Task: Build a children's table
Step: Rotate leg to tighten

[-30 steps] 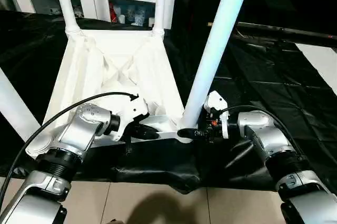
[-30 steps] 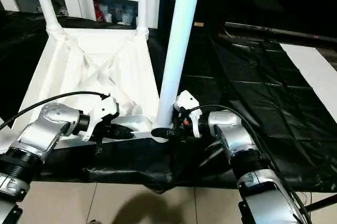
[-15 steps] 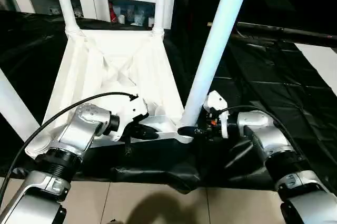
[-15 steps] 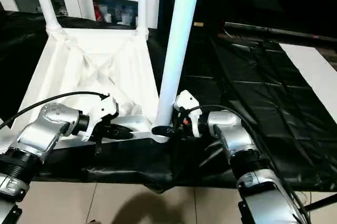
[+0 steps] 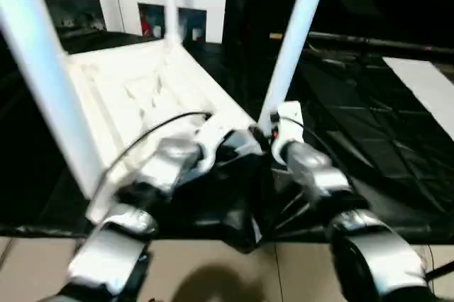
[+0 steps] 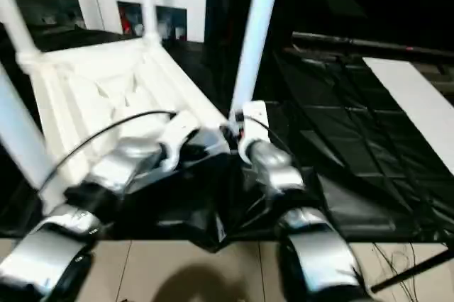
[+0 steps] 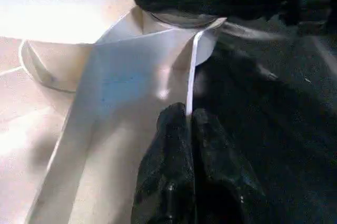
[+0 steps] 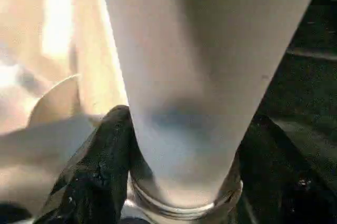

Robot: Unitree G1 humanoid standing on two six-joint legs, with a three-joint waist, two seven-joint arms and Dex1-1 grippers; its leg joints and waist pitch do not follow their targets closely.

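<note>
Two hands work one corner of the upturned tabletop (image 5: 135, 86) on the black-sheeted table (image 5: 369, 110): my left hand (image 7: 189, 129), fingers pressed together, pinches the thin rim; my right hand (image 8: 181, 166) clamps the leg (image 8: 205, 61) at its socket, about 4 o'clock of the top. If my grip twists, the leg could lean or pop loose. White cabinets (image 5: 128, 11) stand at 12 o'clock.

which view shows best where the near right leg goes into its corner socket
The right wrist view: the leg is seen close up, seated in the round socket, with the right gripper's fingers on both sides of it. The two eye views show the same leg as a whole, its base hidden behind the right gripper.
</note>
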